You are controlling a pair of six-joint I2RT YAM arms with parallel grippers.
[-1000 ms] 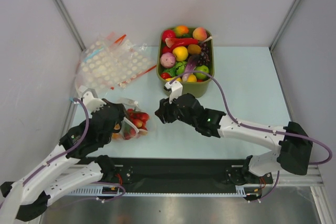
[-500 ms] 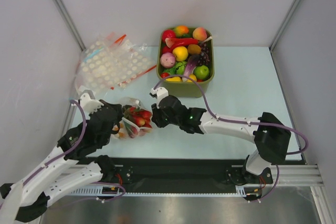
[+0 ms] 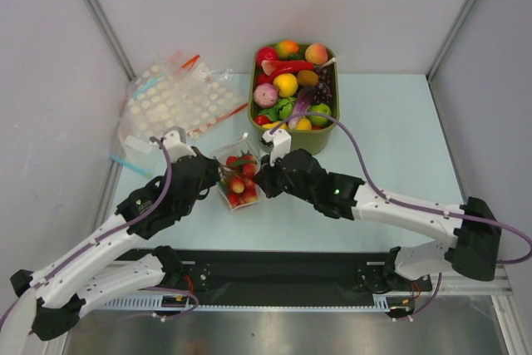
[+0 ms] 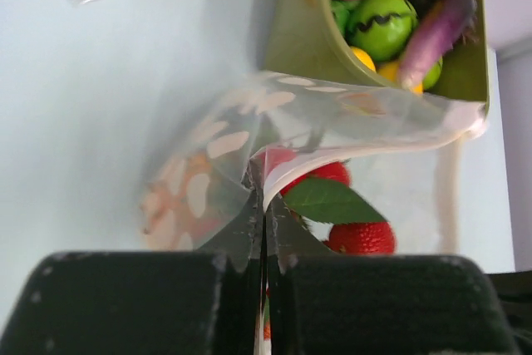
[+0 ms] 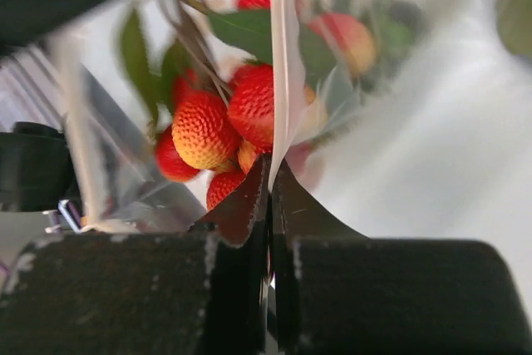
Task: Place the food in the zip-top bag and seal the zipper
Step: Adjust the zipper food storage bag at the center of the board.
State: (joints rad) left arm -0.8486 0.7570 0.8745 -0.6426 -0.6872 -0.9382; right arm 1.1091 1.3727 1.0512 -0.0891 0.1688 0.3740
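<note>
The clear zip-top bag [image 3: 238, 202] hangs between my two grippers, just in front of the green bin. Red berries [image 3: 241, 184] with green leaves fill it. My left gripper [image 3: 218, 174] is shut on the bag's left edge. In the left wrist view its tips [image 4: 264, 199] pinch the film, with the berries [image 4: 359, 237] behind. My right gripper [image 3: 264, 175] is shut on the right edge. In the right wrist view its tips [image 5: 271, 179] clamp the pale zipper strip [image 5: 279, 56] beside the berries [image 5: 199, 130]. No pineapple or purple piece shows in the bag.
A green bin [image 3: 326, 137] full of toy fruit and vegetables stands right behind the bag, and its wall also shows in the left wrist view [image 4: 301, 35]. A heap of white-dotted clear bags [image 3: 176, 104] lies at the far left. Grey walls close both sides.
The bag has moved right and away from the near edge, and it now hangs between both grippers. The left arm reached forward and right with it. The right gripper now holds its right edge.
</note>
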